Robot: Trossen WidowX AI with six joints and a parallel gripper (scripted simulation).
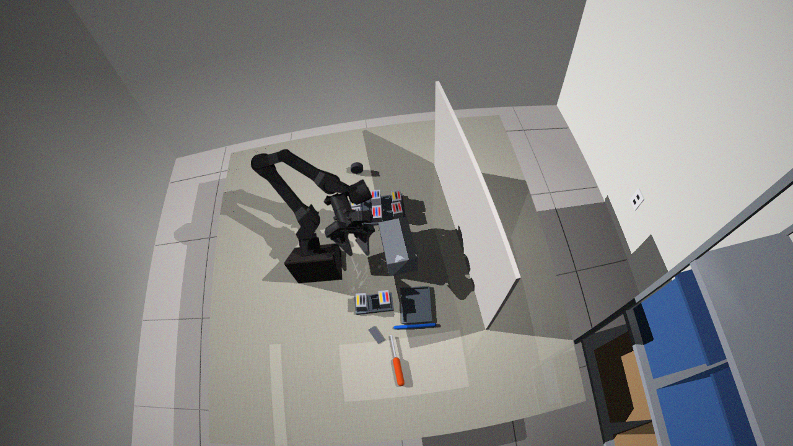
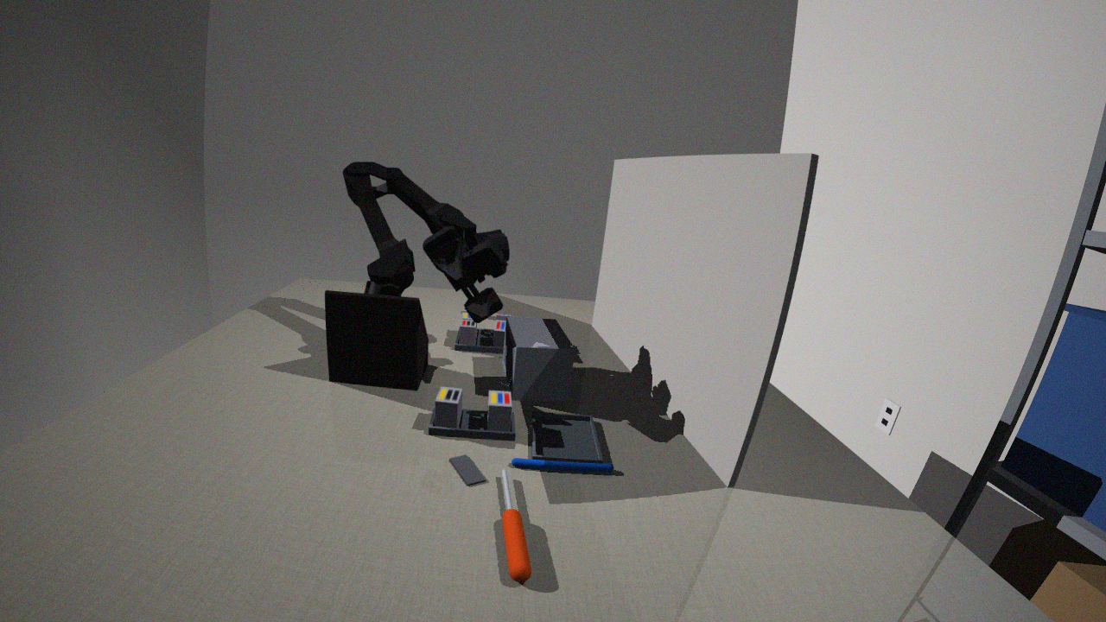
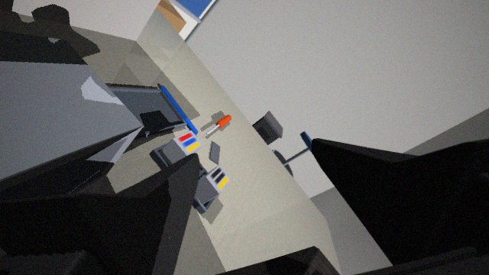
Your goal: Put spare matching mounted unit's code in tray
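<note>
Top looks steeply down, exterior lower (both span the whole bench).

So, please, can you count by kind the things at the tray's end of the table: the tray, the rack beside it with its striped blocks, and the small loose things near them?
Striped blocks: 2
Rack: 1
Tray: 1
Blue stick: 1
Screwdriver: 1
Grey plate: 1
Total: 7

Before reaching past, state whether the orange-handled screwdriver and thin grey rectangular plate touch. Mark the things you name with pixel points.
Apart: the exterior view shows bare tabletop between the orange-handled screwdriver [image 1: 397, 370] [image 2: 516, 544] [image 3: 224, 121] and thin grey rectangular plate [image 1: 376, 334] [image 2: 467, 470] [image 3: 215, 152].
</note>
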